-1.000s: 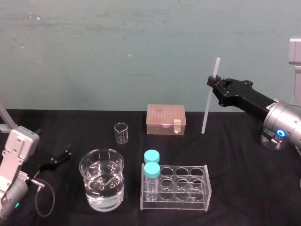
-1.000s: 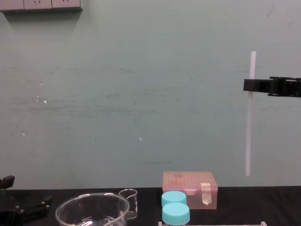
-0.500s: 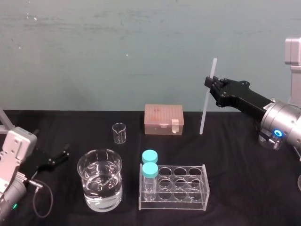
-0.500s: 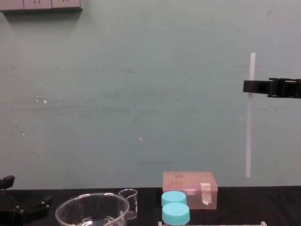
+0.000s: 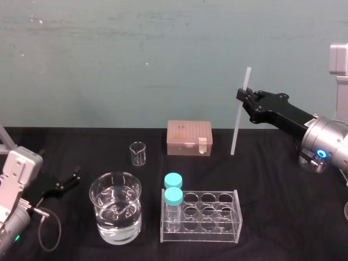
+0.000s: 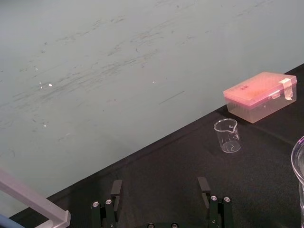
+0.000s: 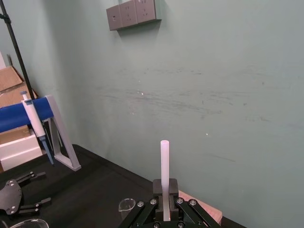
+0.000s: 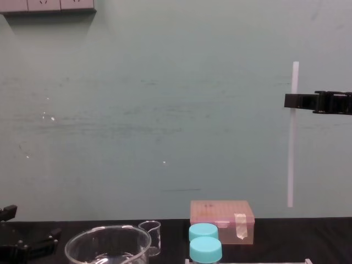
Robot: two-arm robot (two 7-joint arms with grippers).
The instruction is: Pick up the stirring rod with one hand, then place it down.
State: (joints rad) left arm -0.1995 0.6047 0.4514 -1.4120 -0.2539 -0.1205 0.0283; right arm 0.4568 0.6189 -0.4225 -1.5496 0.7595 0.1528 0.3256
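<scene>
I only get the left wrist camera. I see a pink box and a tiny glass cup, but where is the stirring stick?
Observer: The right gripper is shut on the stirring rod, holding it upright in the air to the right of the pink box.
Operator: Is its bottom touching the table?
Observer: No. In the chest view its lower end hangs free, with a gap above the black table.
Operator: And where is my gripper?
Observer: The left gripper sits open at the table's left side, left of a big beaker of water.
</scene>
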